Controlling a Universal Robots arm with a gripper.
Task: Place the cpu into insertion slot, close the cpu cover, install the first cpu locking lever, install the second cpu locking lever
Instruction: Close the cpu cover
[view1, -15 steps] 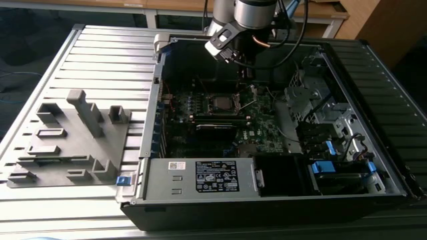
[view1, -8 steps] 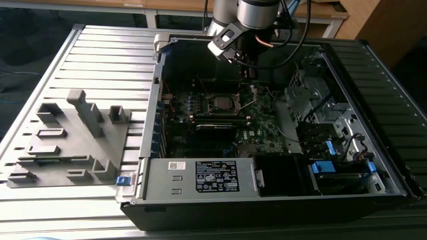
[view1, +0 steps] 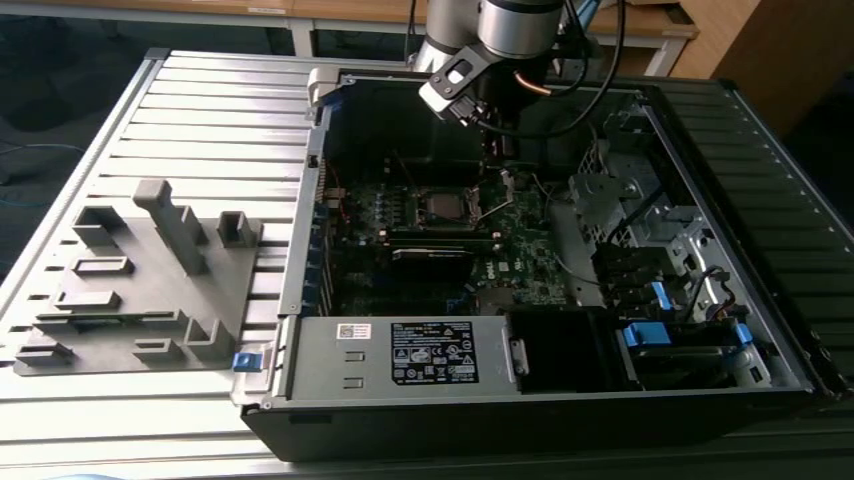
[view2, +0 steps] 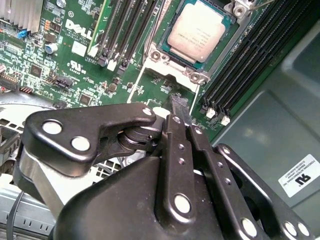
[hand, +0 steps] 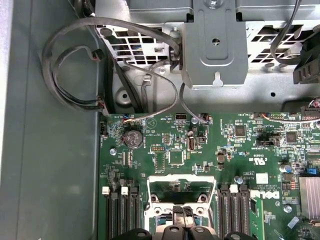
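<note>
Jaws pressed together, black metal | cpu (view2: 200, 31) flat silvery square, seated in silver-rimmed insertion slot (view2: 172, 62)

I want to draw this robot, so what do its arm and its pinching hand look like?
The arm is a thick silvery-grey tube with a grey-and-black round joint, and black cables loop beside it. The gripper is made of shiny black metal bars joined by round silver pins, ending in two thin black fingers.
</note>
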